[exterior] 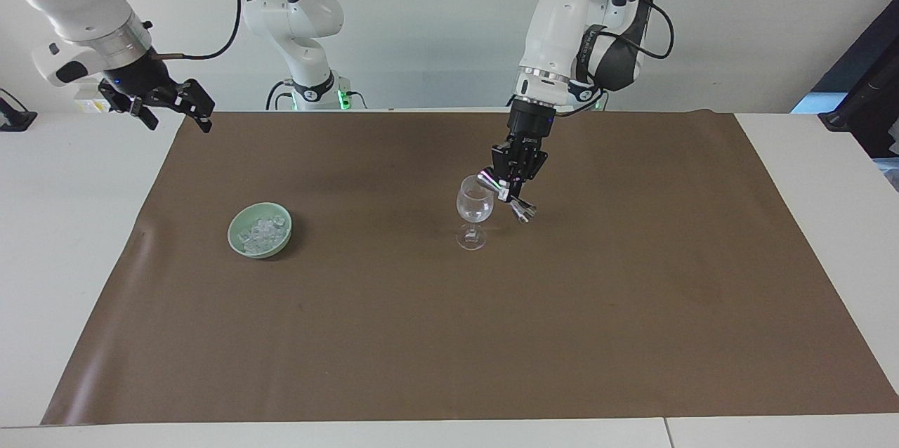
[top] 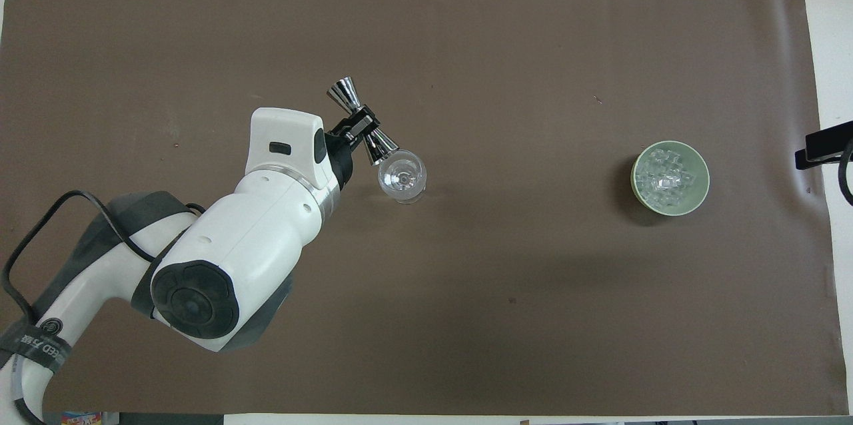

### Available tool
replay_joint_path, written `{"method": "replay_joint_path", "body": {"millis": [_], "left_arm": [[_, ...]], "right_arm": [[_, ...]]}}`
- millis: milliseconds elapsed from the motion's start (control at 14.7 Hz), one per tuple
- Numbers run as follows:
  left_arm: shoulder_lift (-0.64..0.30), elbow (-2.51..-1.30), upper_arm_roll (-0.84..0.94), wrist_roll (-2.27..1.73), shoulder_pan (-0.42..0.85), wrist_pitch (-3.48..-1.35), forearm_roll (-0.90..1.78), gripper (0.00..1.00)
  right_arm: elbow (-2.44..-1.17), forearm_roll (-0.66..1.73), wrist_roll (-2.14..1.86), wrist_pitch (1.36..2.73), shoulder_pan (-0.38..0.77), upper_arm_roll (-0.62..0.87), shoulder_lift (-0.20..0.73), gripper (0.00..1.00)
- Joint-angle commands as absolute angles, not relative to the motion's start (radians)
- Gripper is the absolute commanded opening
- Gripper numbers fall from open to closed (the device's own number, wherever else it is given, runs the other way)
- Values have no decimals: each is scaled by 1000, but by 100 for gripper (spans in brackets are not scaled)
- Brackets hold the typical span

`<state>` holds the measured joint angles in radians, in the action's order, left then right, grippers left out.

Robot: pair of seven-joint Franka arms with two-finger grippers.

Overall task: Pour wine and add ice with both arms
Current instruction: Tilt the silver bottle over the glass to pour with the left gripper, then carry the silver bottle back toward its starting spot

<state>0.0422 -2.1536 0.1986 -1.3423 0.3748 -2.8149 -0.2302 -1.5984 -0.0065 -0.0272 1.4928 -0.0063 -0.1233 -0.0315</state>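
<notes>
A clear wine glass (exterior: 474,208) stands upright mid-table on the brown mat; it also shows in the overhead view (top: 402,176). My left gripper (exterior: 507,189) is shut on the waist of a shiny metal jigger (exterior: 522,211), tilted with one end at the glass's rim. In the overhead view the left gripper (top: 360,126) holds the jigger (top: 382,147) the same way. The ice (exterior: 261,232) is a whitish heap in a pale green bowl (exterior: 234,223), toward the right arm's end; the ice (top: 666,178) and bowl (top: 636,162) also show from overhead. My right gripper (exterior: 173,107) waits open in the air over the mat's edge.
The brown mat (exterior: 632,293) covers most of the white table (exterior: 829,237). The right arm's base (exterior: 312,83) stands at the robots' edge of the table. A dark object (exterior: 867,111) sits off the table at the left arm's end.
</notes>
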Motion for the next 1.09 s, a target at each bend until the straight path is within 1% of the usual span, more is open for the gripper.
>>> {"method": "replay_joint_path", "body": {"millis": [0,136,341,545,818,1023], "left_arm": [[54,-2134,201,-1399,359,-2705,-223,0],[60,-2135,201,-1407,359,-2663,-168,0],[72,-2134,192,-1468,357,-2654,87,0],[81,-2134,189,-1473,324,-2652,204,0],[81,-2134,187,-1463,235,-2645,518,0],[71,-2134,186,-1457,140,-2565,680,0]], "right_arm": [[-1626,-6,-51,1500,-11,-120,-54,100],[-1626,-5,-52,1500,-11,-120,-54,100],[-1626,-5,-52,1500,-11,-120,-54,100],[-1626,-5,-54,1500,-11,-120,-54,100],[-1626,-5,-52,1499,-11,-120,-54,100],[-1626,-5,-54,1499,-9,-120,-54,100]]}}
